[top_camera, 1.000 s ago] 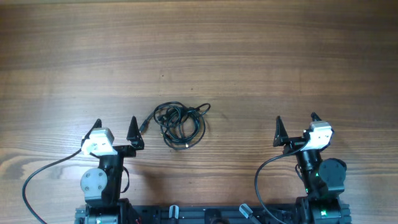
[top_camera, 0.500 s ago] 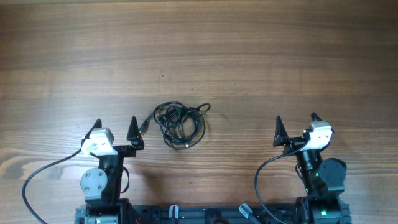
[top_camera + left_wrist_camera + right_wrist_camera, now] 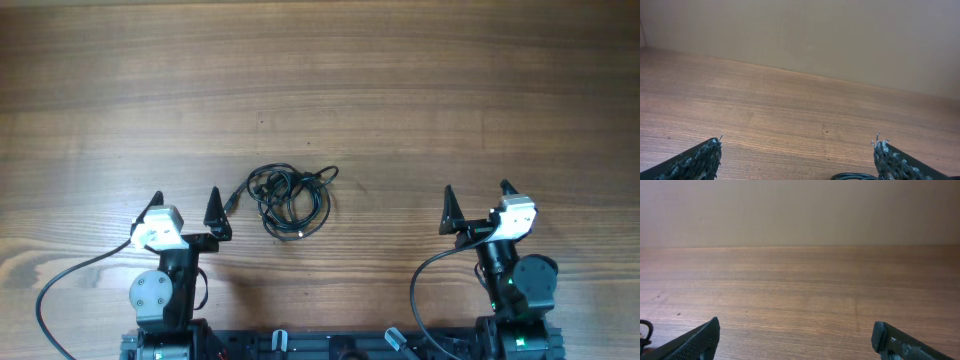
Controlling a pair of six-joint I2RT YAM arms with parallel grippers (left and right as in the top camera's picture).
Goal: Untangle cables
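Note:
The cables (image 3: 288, 198) lie as a hand-sized tangle of thin black loops on the wooden table, a little left of centre. A plug end sticks out at its left side, close to my left gripper's right fingertip. My left gripper (image 3: 185, 207) is open and empty, just left of the tangle. A sliver of black cable (image 3: 854, 176) shows at the bottom edge of the left wrist view. My right gripper (image 3: 477, 200) is open and empty, well to the right of the tangle. A bit of cable loop (image 3: 644, 331) shows at the far left of the right wrist view.
The wooden table (image 3: 400, 90) stretches wide on all sides. A thicker black arm wire (image 3: 62, 285) loops at the front left, another (image 3: 425, 290) by the right arm base. A plain wall (image 3: 800, 210) stands beyond the table's far edge.

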